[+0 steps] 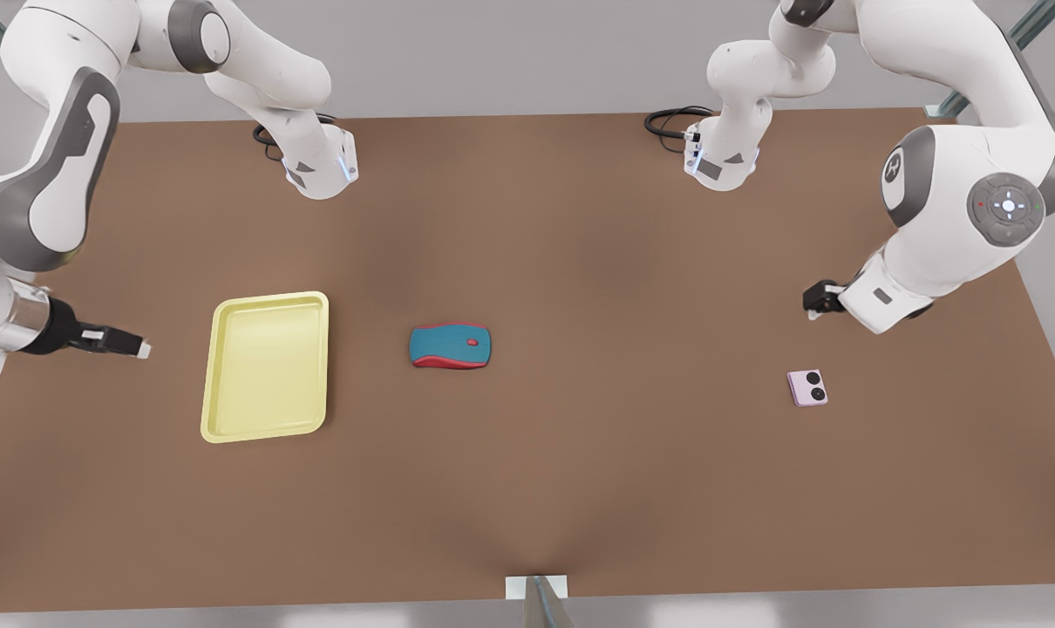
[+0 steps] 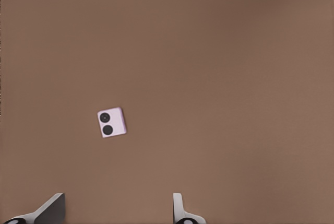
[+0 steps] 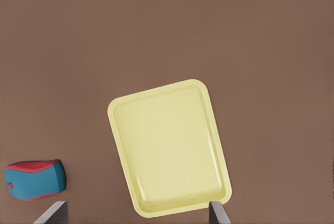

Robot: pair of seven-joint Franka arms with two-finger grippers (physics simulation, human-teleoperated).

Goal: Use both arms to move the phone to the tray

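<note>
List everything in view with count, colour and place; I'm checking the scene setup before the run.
phone: one, pale pink, on the table at the front view's right, apart from the rest.
tray: one, pale yellow, front view's left, nothing in it.
mouse: one, teal and red, between tray and phone, nearer the tray.
table: one, brown.
left gripper: open, above the table near the phone.
right gripper: open, beside the tray at the front view's left.

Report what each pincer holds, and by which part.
Nothing is held. The left pincer hangs open above the phone; the right pincer hangs open over the tray.
</note>
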